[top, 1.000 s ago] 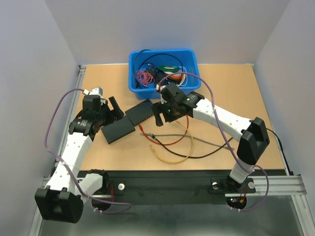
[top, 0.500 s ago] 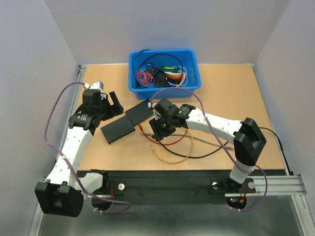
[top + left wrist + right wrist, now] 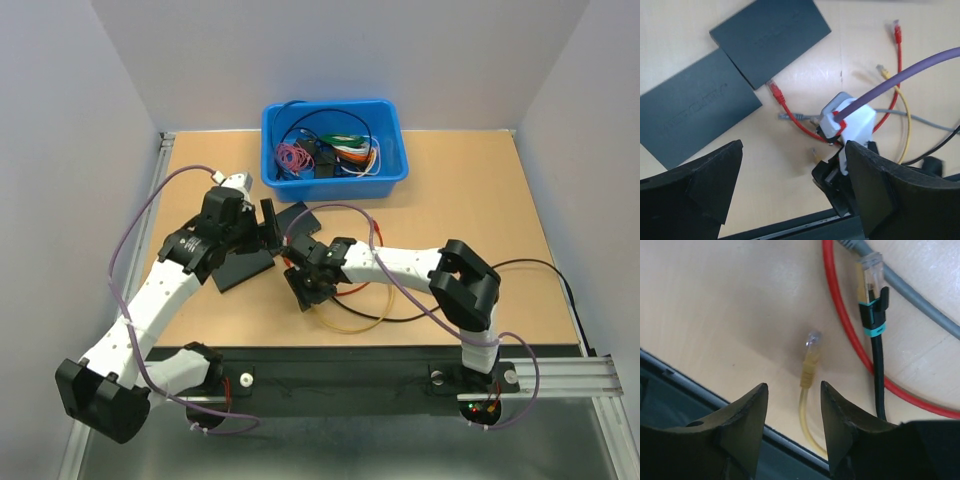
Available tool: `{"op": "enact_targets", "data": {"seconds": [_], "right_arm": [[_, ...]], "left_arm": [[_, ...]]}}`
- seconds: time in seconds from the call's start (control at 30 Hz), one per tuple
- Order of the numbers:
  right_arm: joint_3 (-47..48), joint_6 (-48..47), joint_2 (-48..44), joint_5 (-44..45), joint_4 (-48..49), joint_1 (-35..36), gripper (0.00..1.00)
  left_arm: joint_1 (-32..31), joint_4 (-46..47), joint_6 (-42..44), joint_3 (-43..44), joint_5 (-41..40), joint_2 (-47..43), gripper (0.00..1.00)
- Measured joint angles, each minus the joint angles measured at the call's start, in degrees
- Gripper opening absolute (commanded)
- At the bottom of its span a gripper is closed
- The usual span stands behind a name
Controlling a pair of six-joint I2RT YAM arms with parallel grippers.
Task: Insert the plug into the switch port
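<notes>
Two flat black switch boxes lie side by side, the near one (image 3: 240, 268) and the far one (image 3: 297, 217); both show in the left wrist view (image 3: 695, 112) (image 3: 772, 37). A yellow cable's plug (image 3: 811, 360) lies on the table just ahead of the fingers of my right gripper (image 3: 792, 390), untouched; the gripper is open and empty. My right gripper (image 3: 303, 290) hovers low by the loose cables. My left gripper (image 3: 268, 225) is open and empty above the switches. In the left wrist view it (image 3: 792, 150) looks down on the right gripper (image 3: 840, 185).
A black cable with a teal-booted plug (image 3: 871, 295), a red cable (image 3: 840, 315) and a grey cable (image 3: 910, 295) lie close to the yellow plug. A red plug (image 3: 774, 87) lies next to the switches. A blue bin (image 3: 390, 170) of cables stands at the back. The black front rail (image 3: 350, 360) is close.
My right gripper moved from near the bin down and left to the yellow plug by the front edge. My left arm swung right, from left of the switches to over them.
</notes>
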Motion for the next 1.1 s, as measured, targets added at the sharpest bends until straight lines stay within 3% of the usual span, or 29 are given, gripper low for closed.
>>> {"op": "enact_targets", "data": {"seconds": [0.17,0.33,0.37,0.47,0.73,0.83,0.97,1.1], "right_arm": [[-2.8,0.3,0.6,5.1,2.0,0.0,0.45],[-7.9,0.1,-1.6,7.2,5.8,0.0,0.3],[-9.4,0.0,-2.6,7.4,6.4,0.0,0.26],[-13.6,-0.5,-5.3,7.4,8.5,0.0,0.0],[-17.2,-5.0,-12.3,7.2,10.2,0.0,0.0],[-14.7,-7.1,-18.0,6.7,10.6,-0.6,0.01],[-11.6,-7.4,-25.1,-0.6,14.6,-4.5,0.0],[-11.6,-5.3,-29.8,-13.6,21.6,-14.3,0.0]], "left_arm": [[-0.2,0.7,0.9,4.5,-3.2,0.2,0.95],[0.7,0.0,0.5,5.5,-4.6,0.7,0.95],[0.8,-0.3,0.3,5.5,-4.6,0.7,0.94],[0.8,-0.3,-1.0,4.7,-4.9,0.0,0.94],[0.9,0.2,-4.0,4.3,-4.1,-1.6,0.98],[1.8,1.4,-4.6,4.3,-0.9,-2.1,0.88],[3.1,4.6,-6.1,4.3,6.1,-3.7,0.83],[3.8,11.4,-8.1,4.3,16.0,-7.4,0.79]]}}
